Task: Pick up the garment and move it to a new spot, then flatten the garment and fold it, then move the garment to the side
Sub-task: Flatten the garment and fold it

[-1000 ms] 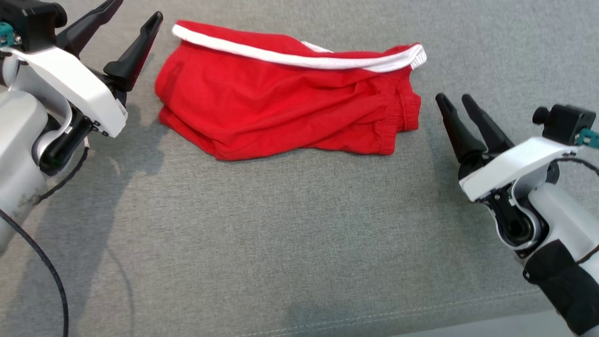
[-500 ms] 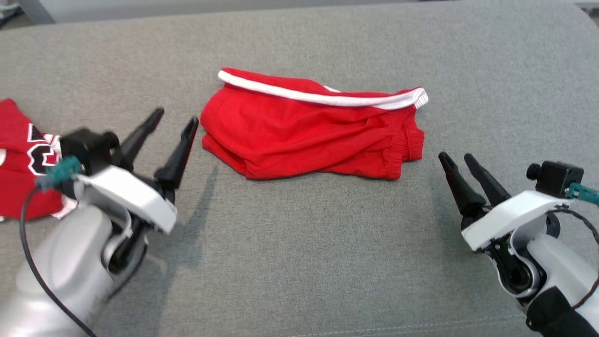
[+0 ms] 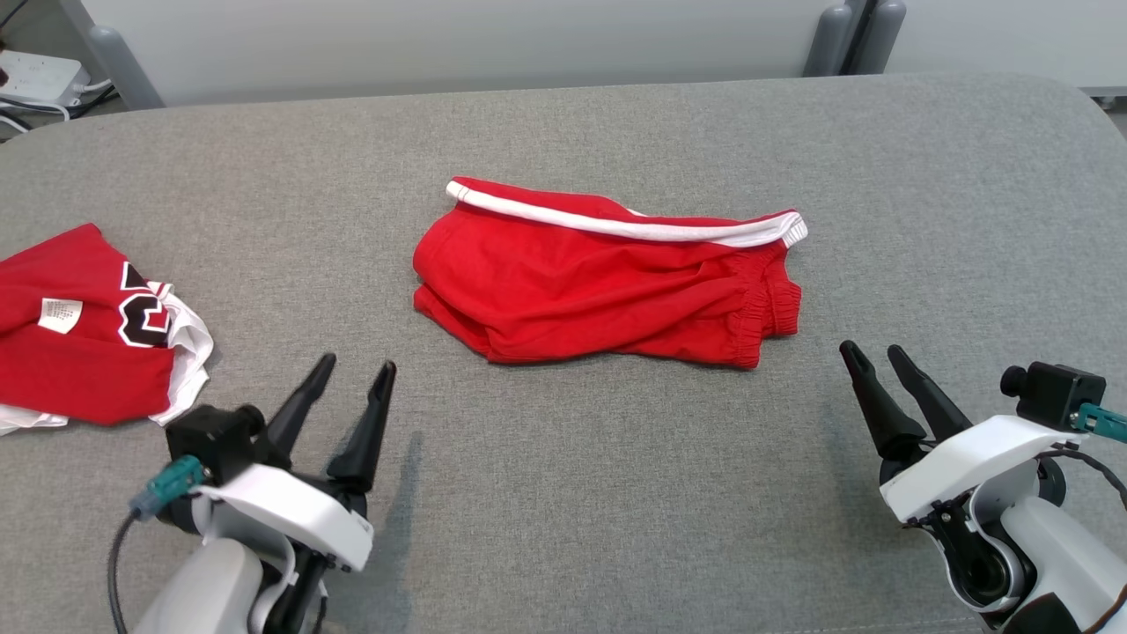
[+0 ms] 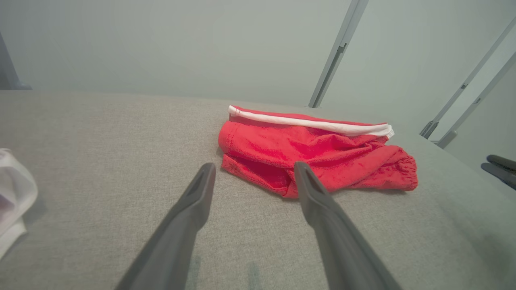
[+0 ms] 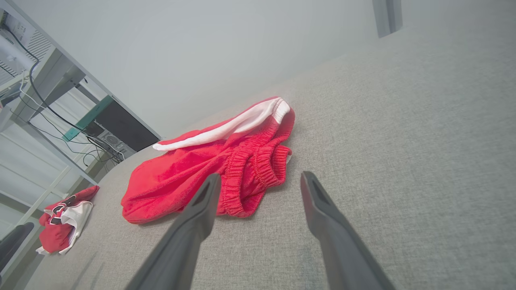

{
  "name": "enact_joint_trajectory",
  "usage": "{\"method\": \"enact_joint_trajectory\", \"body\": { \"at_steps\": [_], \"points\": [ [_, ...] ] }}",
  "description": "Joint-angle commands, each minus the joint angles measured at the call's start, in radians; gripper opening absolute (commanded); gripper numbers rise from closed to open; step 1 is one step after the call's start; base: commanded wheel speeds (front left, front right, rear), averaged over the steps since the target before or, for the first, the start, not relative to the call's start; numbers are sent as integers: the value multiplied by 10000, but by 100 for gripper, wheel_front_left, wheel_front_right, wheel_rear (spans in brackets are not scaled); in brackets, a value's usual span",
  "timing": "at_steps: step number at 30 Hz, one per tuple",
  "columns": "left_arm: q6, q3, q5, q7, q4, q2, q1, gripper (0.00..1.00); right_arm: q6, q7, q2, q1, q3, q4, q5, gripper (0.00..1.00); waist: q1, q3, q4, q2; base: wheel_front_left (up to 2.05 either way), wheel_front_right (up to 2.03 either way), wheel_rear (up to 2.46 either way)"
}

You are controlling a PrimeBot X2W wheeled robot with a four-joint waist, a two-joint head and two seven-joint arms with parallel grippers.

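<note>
The garment is a pair of red shorts with a white stripe, lying folded in a compact bundle at the middle of the grey fabric surface. It also appears in the left wrist view as the garment and in the right wrist view as the garment. My left gripper stands open at the near left, short of the bundle's left end, holding nothing. Open too, my right gripper sits at the near right, just short of the elastic waistband end. The left gripper and right gripper both point at the shorts.
A second red garment with white trim and black lettering lies crumpled at the far left edge. The surface's far edge meets a pale wall, with grey posts behind it. A white power strip sits at the top left.
The head camera has tilted up, bringing the far edge and the second garment into view. My left gripper has drawn back from beside the shorts towards the near side. Both stayed open.
</note>
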Motion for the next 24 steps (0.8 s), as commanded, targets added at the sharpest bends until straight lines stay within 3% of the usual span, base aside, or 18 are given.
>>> {"method": "enact_joint_trajectory", "body": {
  "at_steps": [1, 8, 14, 24],
  "points": [
    [-52, 481, 134, -60, -180, 135, -77, 100, 31, -133, -63, 210, -25, -222, -169, 100, 0, 3, -7, -1, 0, 0, 0],
    [-76, 194, 339, -60, 416, -405, -295, 100, 31, -133, 202, 181, -290, -274, -669, 100, 0, 369, -130, -1, 0, 0, 0],
    [-78, -542, -675, 202, 1338, -724, -1504, 100, 31, -133, 509, -129, -280, -272, -973, 100, 0, 896, -398, -1, 0, 0, 0],
    [-3, -507, -1443, 1036, 3744, -659, -3894, 100, 31, -133, 907, -536, -271, -285, -1122, 100, 0, 1669, -900, -1, 0, 0, 0]
  ]
}}
